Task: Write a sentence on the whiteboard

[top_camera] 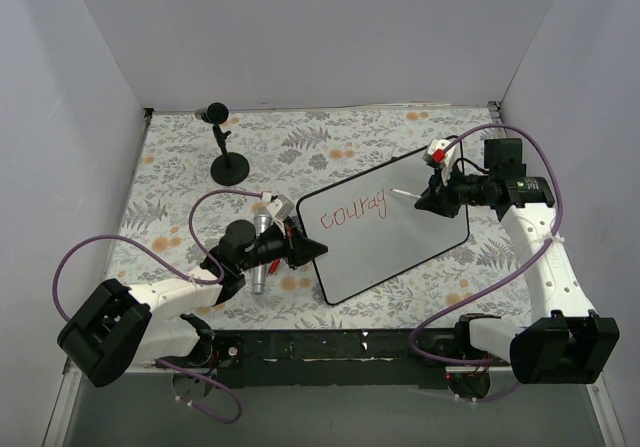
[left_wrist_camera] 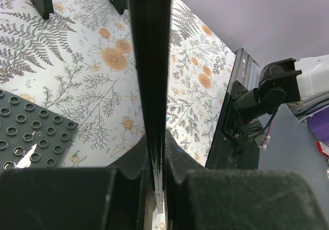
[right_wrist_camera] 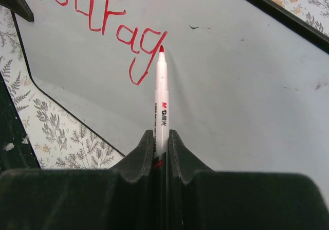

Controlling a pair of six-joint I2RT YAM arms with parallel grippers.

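Note:
The whiteboard (top_camera: 400,242) lies tilted across the middle of the flowered table. Red letters reading "courag" (top_camera: 352,210) run along its upper left part. My left gripper (top_camera: 300,245) is shut on the board's left edge, which shows as a black strip (left_wrist_camera: 149,60) running up from between the jaws of the left gripper (left_wrist_camera: 157,147). My right gripper (right_wrist_camera: 161,137) is shut on a white marker (right_wrist_camera: 161,101). Its red tip sits at the board (right_wrist_camera: 247,86), just right of the last letter "g" (right_wrist_camera: 146,47). From above, the right gripper (top_camera: 425,200) hangs over the board's upper right part.
A small black stand with a round base (top_camera: 228,157) is at the back left. A silvery cylinder (top_camera: 260,262) lies beside my left wrist. A dark perforated plate (left_wrist_camera: 31,132) rests on the table left of the board's edge as seen from my left wrist. The right arm's base (left_wrist_camera: 277,86) stands by the near rail.

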